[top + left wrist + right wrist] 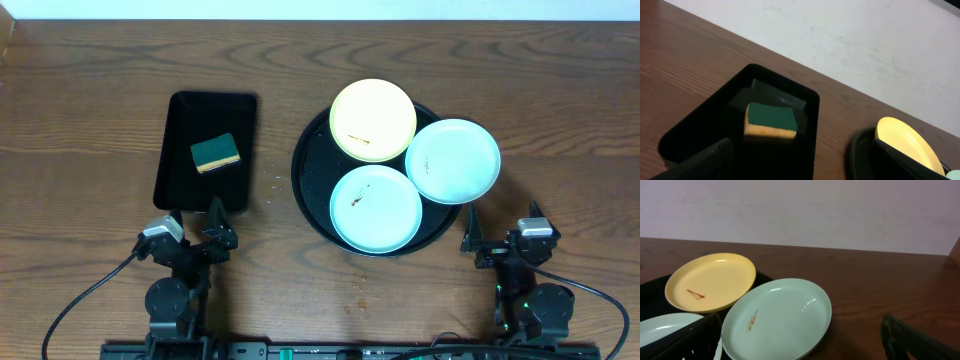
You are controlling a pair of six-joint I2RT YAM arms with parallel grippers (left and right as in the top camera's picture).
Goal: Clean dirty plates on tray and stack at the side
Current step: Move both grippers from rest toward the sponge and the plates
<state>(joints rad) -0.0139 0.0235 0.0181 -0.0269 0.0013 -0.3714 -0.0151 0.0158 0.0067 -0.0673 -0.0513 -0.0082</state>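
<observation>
The round black tray (308, 182) holds three plates. A pale yellow plate (373, 120) with a brown smear lies at the back; it also shows in the right wrist view (710, 281) and the left wrist view (905, 145). A mint plate (453, 160) with a small smear overhangs the tray's right rim, seen close in the right wrist view (777, 319). Another smeared mint plate (376, 208) lies at the front. My left gripper (195, 222) is open and empty near the rectangular tray. My right gripper (502, 231) is open and empty, right of the round tray.
A smaller rectangular black tray (190, 112) on the left holds a green and yellow sponge (215, 153), also in the left wrist view (771, 120). Small crumbs (357, 292) lie on the wooden table in front of the round tray.
</observation>
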